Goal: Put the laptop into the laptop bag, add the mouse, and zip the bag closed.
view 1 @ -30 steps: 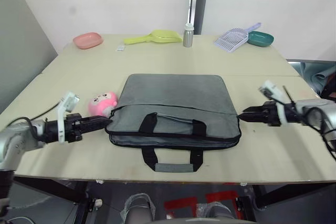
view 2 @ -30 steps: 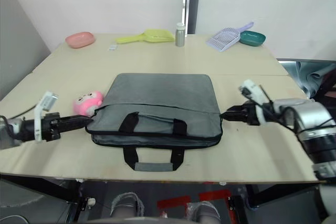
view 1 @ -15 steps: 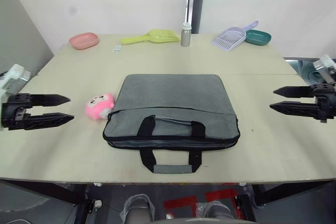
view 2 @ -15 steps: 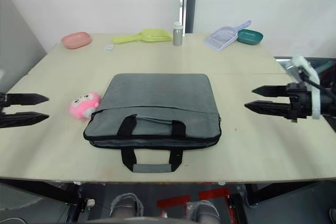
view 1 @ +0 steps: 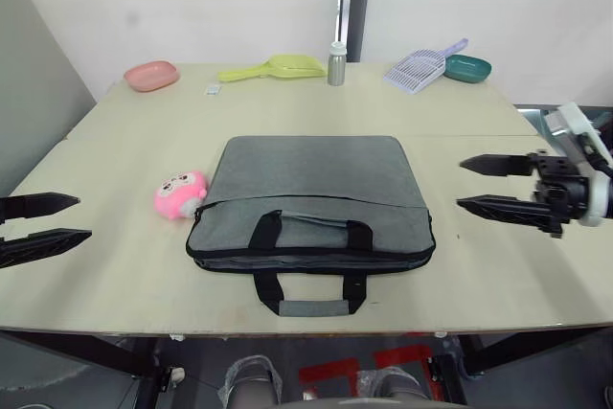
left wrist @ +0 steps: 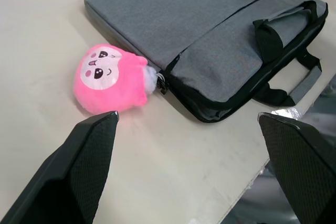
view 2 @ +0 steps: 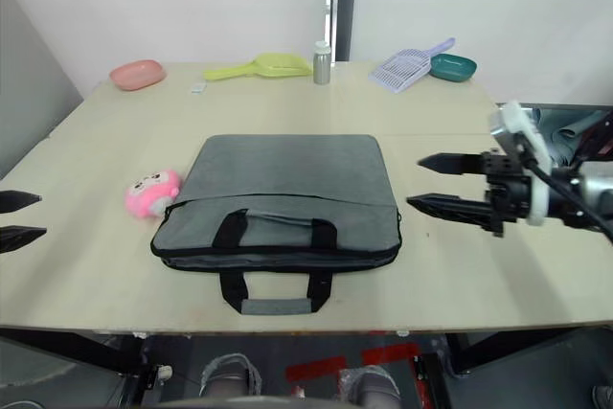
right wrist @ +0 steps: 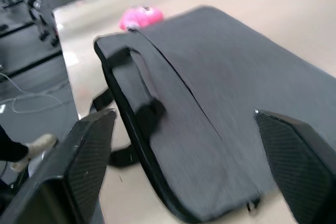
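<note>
The bag (view 1: 314,198) lies flat at the table's (view 1: 115,141) centre, between both grippers and apart from each. Left gripper (view 1: 57,219) and right gripper (view 1: 474,184) are spread wide, empty, touching nothing. The bag's long axis runs left-right, with its handles (view 1: 308,304) toward the near edge.

The right gripper (view 2: 431,184) is built from two long black fingers tapering to sharp points, joined to a black block behind which a white housing and a silver-grey forearm are seen — thin black cables are looped along it. The left gripper (view 1: 56,219) is made alike; finely dimpled pads (left wrist: 86,166) are carried on the inner faces.
</note>
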Available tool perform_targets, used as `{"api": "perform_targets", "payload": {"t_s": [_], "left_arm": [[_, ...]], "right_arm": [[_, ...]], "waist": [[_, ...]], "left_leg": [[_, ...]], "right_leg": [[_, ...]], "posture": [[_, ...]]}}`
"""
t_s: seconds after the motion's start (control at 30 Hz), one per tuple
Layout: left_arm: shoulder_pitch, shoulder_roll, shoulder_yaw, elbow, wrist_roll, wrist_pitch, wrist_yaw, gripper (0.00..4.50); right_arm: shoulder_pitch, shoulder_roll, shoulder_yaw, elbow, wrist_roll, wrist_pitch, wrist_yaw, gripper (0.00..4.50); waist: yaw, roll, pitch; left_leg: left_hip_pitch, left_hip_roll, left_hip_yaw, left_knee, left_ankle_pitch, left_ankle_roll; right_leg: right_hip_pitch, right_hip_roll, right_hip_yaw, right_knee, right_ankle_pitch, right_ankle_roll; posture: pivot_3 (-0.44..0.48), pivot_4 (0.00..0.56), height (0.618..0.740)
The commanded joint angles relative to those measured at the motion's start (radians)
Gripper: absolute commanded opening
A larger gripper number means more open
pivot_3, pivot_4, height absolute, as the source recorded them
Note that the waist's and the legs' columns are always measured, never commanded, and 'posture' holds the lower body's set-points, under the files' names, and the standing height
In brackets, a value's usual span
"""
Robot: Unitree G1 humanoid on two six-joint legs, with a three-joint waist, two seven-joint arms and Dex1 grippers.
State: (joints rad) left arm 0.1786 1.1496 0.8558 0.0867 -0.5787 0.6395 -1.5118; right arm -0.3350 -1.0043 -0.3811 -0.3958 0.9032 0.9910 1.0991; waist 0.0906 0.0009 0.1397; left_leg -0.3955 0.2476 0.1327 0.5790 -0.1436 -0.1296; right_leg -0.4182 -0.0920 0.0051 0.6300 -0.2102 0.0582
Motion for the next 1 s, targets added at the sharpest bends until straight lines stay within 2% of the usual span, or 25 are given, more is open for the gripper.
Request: {"api": "perform_targets", "payload": {"t_s": [0.03, 0.2, 0.3, 0.33, 0.43, 0.67, 0.9, 1.0], "left_arm": [[-0.015, -0.04, 0.044, -0.023, -0.02, -0.017, 0.061, 4.5], [0.013, -0.109, 0.059, -0.068, -0.057, -0.004, 0.097, 4.5], [0.015, -0.132, 0.068, -0.072, -0.085, 0.008, 0.116, 4.5], [0.006, -0.138, 0.071, -0.07, -0.103, 0.018, 0.124, 4.5], [-0.005, -0.151, 0.072, -0.104, -0.167, 0.058, 0.131, 4.5], [0.035, -0.189, -0.033, -0.369, -0.268, 0.09, 0.135, 4.5], [-0.06, -0.147, -0.074, -0.384, -0.325, 0.105, 0.159, 4.5], [-0.1, -0.135, -0.114, -0.375, -0.321, 0.102, 0.171, 4.5]], "right_arm": [[-0.112, 0.062, 0.128, 0.006, -0.004, -0.004, -0.064, 3.02], [-0.24, 0.16, 0.404, 0.05, -0.143, -0.059, -0.068, 1.19], [-0.27, 0.211, 0.585, 0.128, -0.288, -0.146, -0.042, 0.2], [-0.287, 0.24, 0.625, 0.172, -0.323, -0.17, -0.037, 0.05], [-0.335, 0.312, 0.701, 0.282, -0.399, -0.221, -0.021, 0.05], [-0.372, 0.396, 0.77, 0.382, -0.48, -0.274, 0.034, 0.05], [-0.419, 0.479, 0.932, 0.538, -0.707, -0.337, -0.017, 0.05], [-0.433, 0.489, 0.983, 0.568, -0.763, -0.332, 0.0, 0.05]], "waist": [[0.001, 0.0, 0.0], [0.004, -0.001, -0.001], [0.004, -0.003, -0.002], [0.004, -0.003, -0.002], [0.003, -0.003, -0.002], [0.003, -0.003, -0.002], [-0.015, -0.004, -0.003], [-0.022, -0.004, -0.005]], "left_leg": [[0.001, 0.0, 0.0, 0.0, 0.0, 0.0], [0.001, 0.0, 0.0, 0.001, 0.0, 0.0], [-0.001, 0.0, -0.001, 0.001, 0.0, -0.001], [-0.001, 0.0, -0.002, 0.0, 0.0, -0.001], [-0.003, 0.0, -0.002, 0.002, 0.0, -0.001], [-0.004, 0.0, -0.002, 0.002, 0.0, -0.001], [-0.001, 0.001, -0.003, 0.005, 0.0, -0.001], [0.007, 0.0, -0.002, 0.006, 0.0, -0.002]], "right_leg": [[0.001, 0.0, 0.0, 0.001, 0.0, 0.0], [0.0, 0.0, 0.0, 0.001, 0.0, 0.0], [0.0, 0.0, -0.001, 0.001, 0.0, 0.0], [0.0, 0.0, -0.001, 0.0, 0.0, 0.0], [-0.001, 0.0, -0.001, 0.002, 0.0, 0.0], [-0.001, 0.0, -0.002, 0.002, 0.0, 0.0], [-0.001, 0.001, -0.001, 0.008, 0.0, 0.0], [0.004, 0.001, 0.001, 0.011, 0.0, -0.001]], "posture": [[0.0, 0.15, 0.74], [0.0, 0.15, 0.74], [0.0, 0.15, 0.74], [0.0, 0.15, 0.74], [0.0, 0.15, 0.74], [0.0, 0.15, 0.74], [0.0, 0.15, 0.74], [0.0, 0.15, 0.74]]}}
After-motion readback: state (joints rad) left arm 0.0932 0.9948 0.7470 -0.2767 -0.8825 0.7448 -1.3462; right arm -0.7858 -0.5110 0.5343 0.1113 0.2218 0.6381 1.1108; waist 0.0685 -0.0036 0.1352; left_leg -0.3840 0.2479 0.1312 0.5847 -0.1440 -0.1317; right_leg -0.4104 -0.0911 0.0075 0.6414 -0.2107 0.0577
